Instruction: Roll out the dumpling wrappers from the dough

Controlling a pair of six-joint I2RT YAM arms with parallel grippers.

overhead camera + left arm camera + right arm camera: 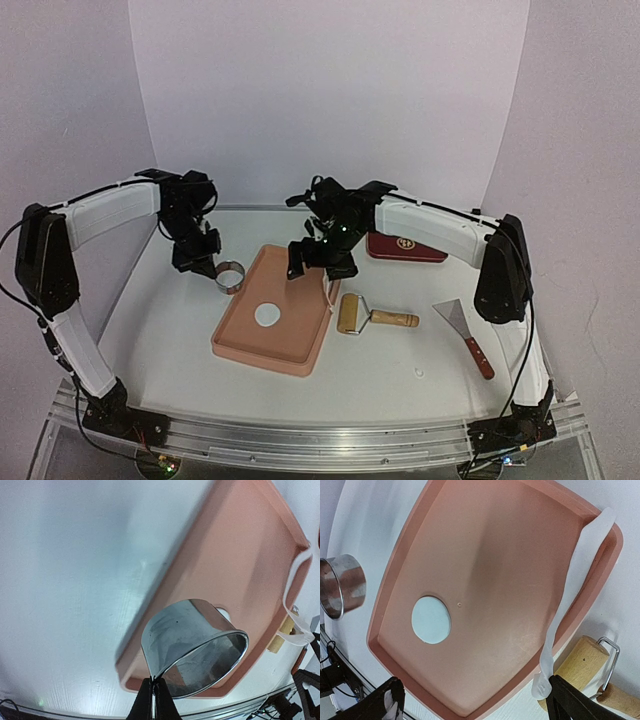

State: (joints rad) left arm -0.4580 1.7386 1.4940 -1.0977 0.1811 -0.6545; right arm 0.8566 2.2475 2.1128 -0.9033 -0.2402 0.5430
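Observation:
A round white dumpling wrapper (266, 315) (431, 619) lies flat in the pink tray (290, 350) (510, 555). A ragged strip of dough (575, 580) (295, 605) hangs from my right gripper by the tray's right rim. Its upper end sticks to one fingertip (570, 697) of my right gripper (475, 702). That gripper (318, 268) hangs wide open above the tray's far right part, with nothing between its fingers. My left gripper (154, 685) (205, 265) is shut on the wall of a small metal ring (190, 640) (231, 275), held tilted at the tray's far left corner.
A wooden rolling pin (352, 313) (580, 660) with a metal frame lies just right of the tray. A scraper with a red handle (465, 330) lies further right. A flat red box (405, 247) sits behind the right arm.

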